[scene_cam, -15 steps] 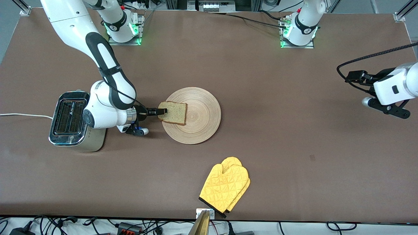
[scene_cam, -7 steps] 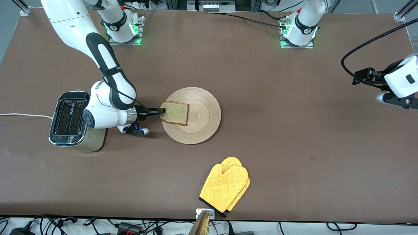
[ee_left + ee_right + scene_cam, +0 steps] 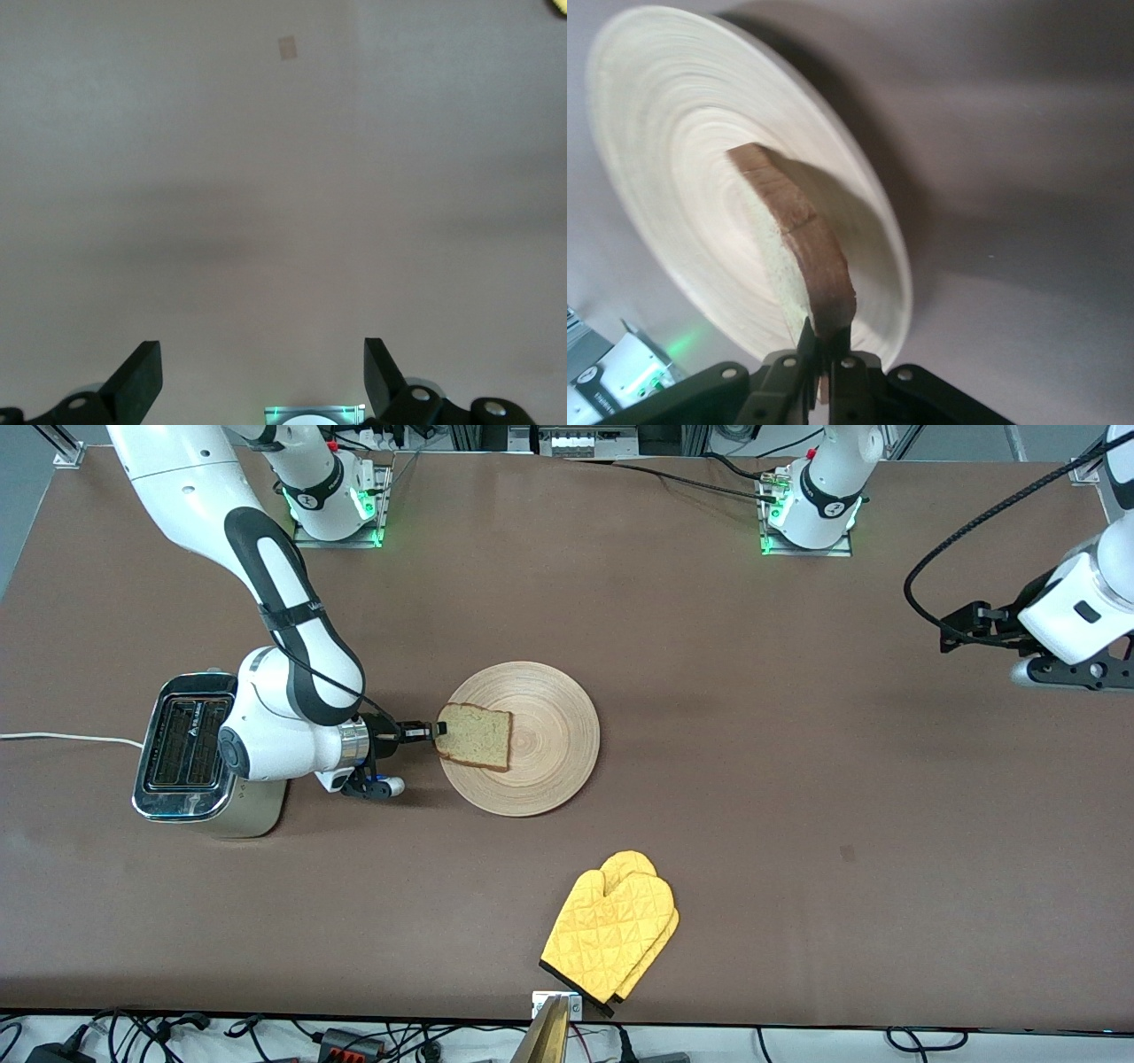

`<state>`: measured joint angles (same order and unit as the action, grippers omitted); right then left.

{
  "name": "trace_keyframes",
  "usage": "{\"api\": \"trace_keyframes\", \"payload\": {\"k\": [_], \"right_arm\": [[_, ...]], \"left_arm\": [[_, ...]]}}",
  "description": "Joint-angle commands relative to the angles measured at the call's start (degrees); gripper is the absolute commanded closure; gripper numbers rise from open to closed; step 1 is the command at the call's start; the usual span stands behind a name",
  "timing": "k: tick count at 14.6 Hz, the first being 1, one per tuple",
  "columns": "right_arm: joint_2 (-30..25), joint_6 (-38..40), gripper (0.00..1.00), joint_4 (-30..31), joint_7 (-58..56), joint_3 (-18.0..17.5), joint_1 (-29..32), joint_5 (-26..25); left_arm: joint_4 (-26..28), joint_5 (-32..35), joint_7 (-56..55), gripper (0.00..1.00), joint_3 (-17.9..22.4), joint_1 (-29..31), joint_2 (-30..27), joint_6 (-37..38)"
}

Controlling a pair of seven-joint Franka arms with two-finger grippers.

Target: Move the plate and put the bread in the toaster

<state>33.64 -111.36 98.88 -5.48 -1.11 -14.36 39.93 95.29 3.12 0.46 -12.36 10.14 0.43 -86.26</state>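
Right hand [image 3: 436, 732] pinching bread [image 3: 476, 736] over plate [image 3: 549, 779], just closed; left hand [image 3: 263, 376] spread, shifted.

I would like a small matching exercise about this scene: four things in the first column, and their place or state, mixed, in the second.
1. bread
2. toaster
3. oven mitt
4. left gripper

a. open, over bare table
b. nearest the front camera
c. gripped at its edge by the right gripper, over the plate
d. at the right arm's end, slots empty

Pairs: 1-c, 2-d, 3-b, 4-a
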Motion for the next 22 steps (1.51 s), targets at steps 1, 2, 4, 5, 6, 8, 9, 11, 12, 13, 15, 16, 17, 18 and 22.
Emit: {"api": "trace_keyframes", "payload": {"k": [1, 2, 4, 5, 6, 8, 9, 11, 12, 13, 15, 16, 17, 18, 22], "right_arm": [[-1.99, 5.61, 1.00, -4.38, 0.54, 1.45, 0.20, -2.03], [-2.17, 8.76, 1.00, -7.70, 2.12, 2.24, 0.29, -5.53], [-2.17, 15.44, 1.00, -14.56, 5.37, 3.21, 1.17, -9.94], [-2.17, 18.96, 1.00, -17.90, 5.82, 4.09, 1.35, -12.66], [-2.17, 22.47, 1.00, -21.24, 5.83, 5.05, 1.61, -15.99], [-2.17, 28.89, 1.00, -26.26, 6.44, 7.07, 1.44, -23.37], [-2.26, 30.49, 1.00, -26.72, 7.49, 7.78, 1.44, -26.45], [-3.39, 33.48, 1.00, -27.24, 7.24, 8.05, 1.44, -33.74], [-3.75, 34.89, 1.00, -27.86, 6.97, 7.96, 1.26, -38.04], [-4.36, 36.20, 1.00, -28.04, 6.62, 7.96, 1.09, -41.13], [-4.81, 37.97, 1.00, -28.30, 6.27, 7.96, 1.17, -46.06], [-5.07, 38.76, 1.00, -28.74, 6.53, 8.05, 1.26, -47.91], [-5.07, 39.46, 1.00, -29.35, 6.97, 8.14, 1.44, -49.24], [-5.07, 40.08, 1.00, -30.49, 7.06, 8.57, 1.52, -50.38], [-5.07, 41.14, 1.00, -33.40, 6.00, 9.98, 1.52, -54.34]], "left_arm": [[7.97, -1.80, -1.86, 0.00, -0.38, 0.76, -5.87, -4.26], [7.98, -1.80, -1.95, 0.00, -0.29, 0.85, -5.87, -4.36], [7.98, -1.80, -1.95, 0.00, -0.29, 0.85, -5.79, -4.36], [7.89, -1.89, -1.95, 0.00, -0.03, 0.85, -5.44, -4.44], [7.89, -1.97, -1.95, 0.00, 0.14, 0.94, -5.26, -4.97], [7.28, -1.97, -2.04, 0.00, 0.23, 0.85, -4.65, -5.32], [7.02, -1.97, -2.04, 0.00, 0.23, 0.85, -4.47, -5.06], [6.84, -1.97, -1.95, 0.00, 0.23, 0.76, -4.12, -4.97], [6.23, -1.97, -1.95, 0.00, 0.23, 0.76, -3.94, -4.89], [5.44, -1.97, -1.87, 0.00, 0.23, 0.76, -3.16, -4.80], [4.64, -1.97, -1.78, 0.00, 0.23, 0.76, -2.36, -4.71], [4.29, -1.97, -1.86, 0.00, 0.15, 0.76, -2.27, -4.71], [4.03, -1.97, -1.86, 0.00, 0.23, 0.76, -2.10, -4.62], [3.94, -1.97, -1.95, 0.00, 0.15, 0.76, -2.01, -4.62], [3.23, -4.60, -4.39, 0.00, 0.23, 0.76, -1.48, -4.53]]}}
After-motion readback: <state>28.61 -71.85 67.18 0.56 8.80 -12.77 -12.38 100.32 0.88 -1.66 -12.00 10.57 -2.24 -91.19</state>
